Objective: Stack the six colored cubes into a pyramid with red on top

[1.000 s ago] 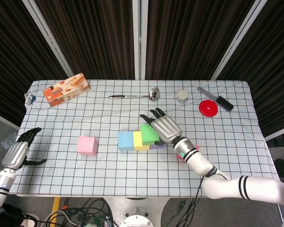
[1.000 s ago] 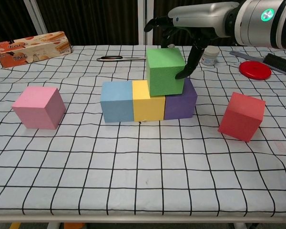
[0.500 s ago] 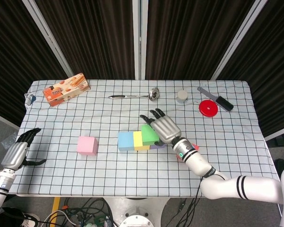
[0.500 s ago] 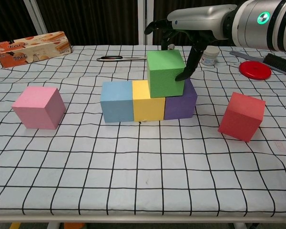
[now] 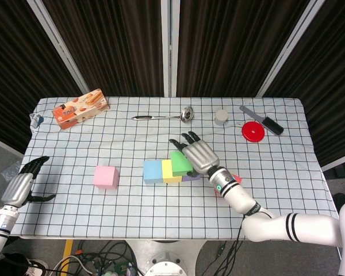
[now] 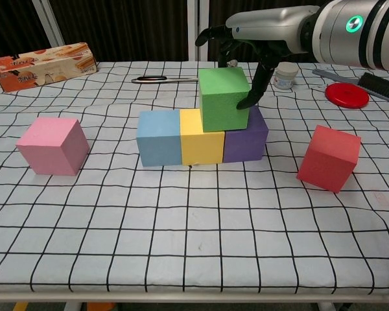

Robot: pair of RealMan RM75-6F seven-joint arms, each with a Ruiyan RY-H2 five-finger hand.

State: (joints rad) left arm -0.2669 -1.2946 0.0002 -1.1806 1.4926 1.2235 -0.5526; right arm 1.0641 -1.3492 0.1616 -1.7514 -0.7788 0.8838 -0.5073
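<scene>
Covering most of both views, the desk [image 6: 194,259] with its checked cloth carried the whole set. Across the upper right of the chest view the right arm reached in, and the right robot hand [image 6: 243,40] hung over the green cube [image 6: 223,98], fingers draped behind its top and the thumb touching its front face near the right edge; I judged it a light hold on the cube, though how firm could not be told. The green cube sat at frame centre on the second tier, straddling the yellow cube [image 6: 201,137] and the purple cube [image 6: 246,137], with the blue cube [image 6: 159,137] closing the row on the left. The pink cube [image 6: 53,146] lay well apart at the left of the frame, nearer the left robot hand [image 5: 22,185], which waited at the far lower-left edge of the head view, empty with fingers loosely spread. The red cube [image 6: 329,157] sat tilted at the right, just below the right arm. The coming move probably turned on the pink cube, lying leftward across the row from the working hand.
</scene>
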